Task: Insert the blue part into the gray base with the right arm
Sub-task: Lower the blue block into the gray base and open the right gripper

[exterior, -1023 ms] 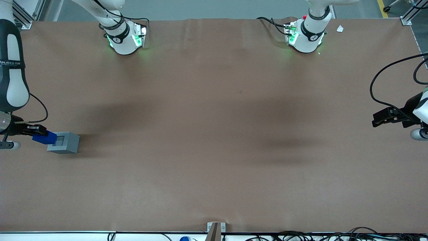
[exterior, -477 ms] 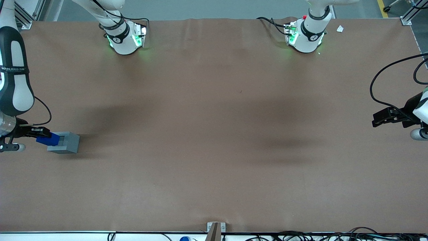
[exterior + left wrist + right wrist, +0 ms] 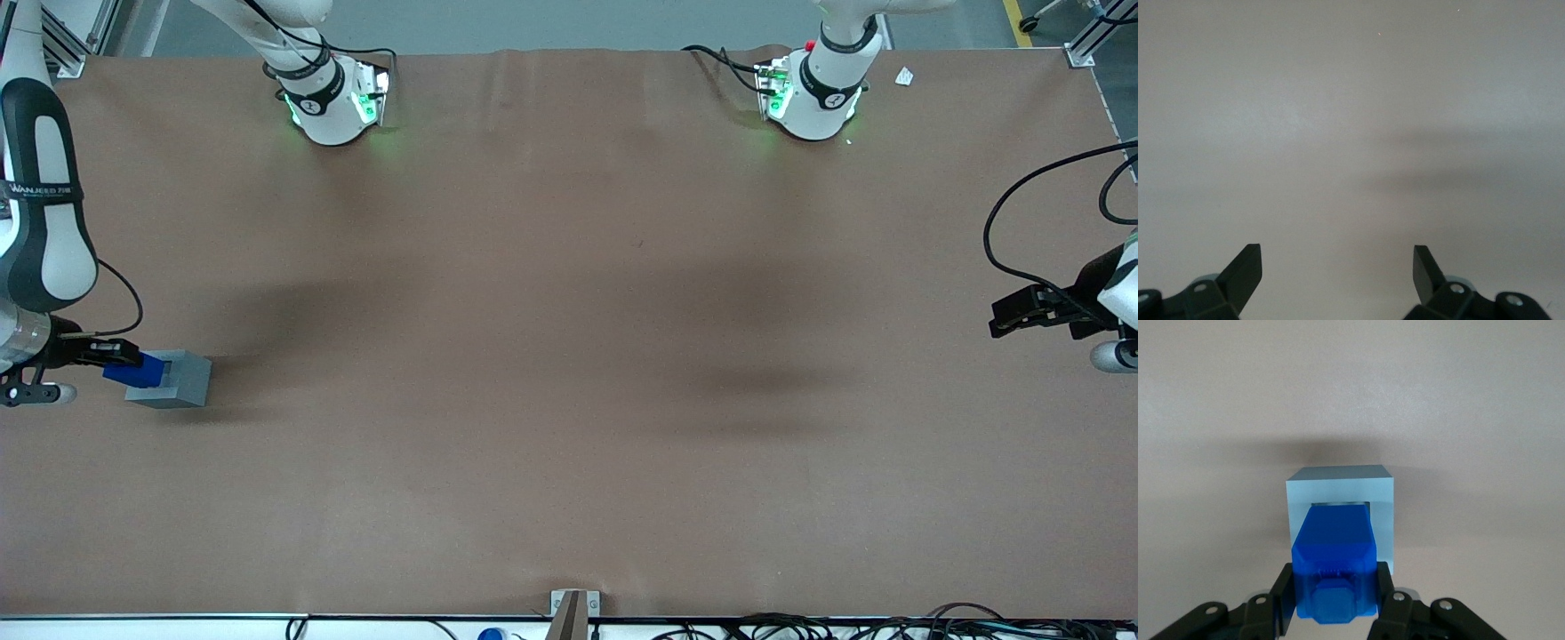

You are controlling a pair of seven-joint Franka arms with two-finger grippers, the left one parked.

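**Blue part entering the gray base**

A small bright blue part (image 3: pixel 1333 565) is hanging over the square recess in the top of a light gray base (image 3: pixel 1340 482), its lower end lined up with the opening and apparently starting to enter it. Its round stud is facing the wrist camera. In the front view the part (image 3: pixel 145 370) is overlapping the edge of the base (image 3: pixel 178 380) that faces the working arm.

The black pincer (image 3: pixel 1335 597) is clamping the part, one finger (image 3: pixel 1283 597) pressing on each side near the stud end. The right arm (image 3: pixel 40 236) is reaching down to it from above.

The base is sitting flat on the brown table (image 3: pixel 569 356), toward the working arm's end, with nothing else near it.

Judging by this, the task is well along: the part is picked up, carried over and aligned. What is left is pushing it fully down until it seats, then letting go. How deep it sits already cannot be told. Any tilt could jam it against the recess wall.
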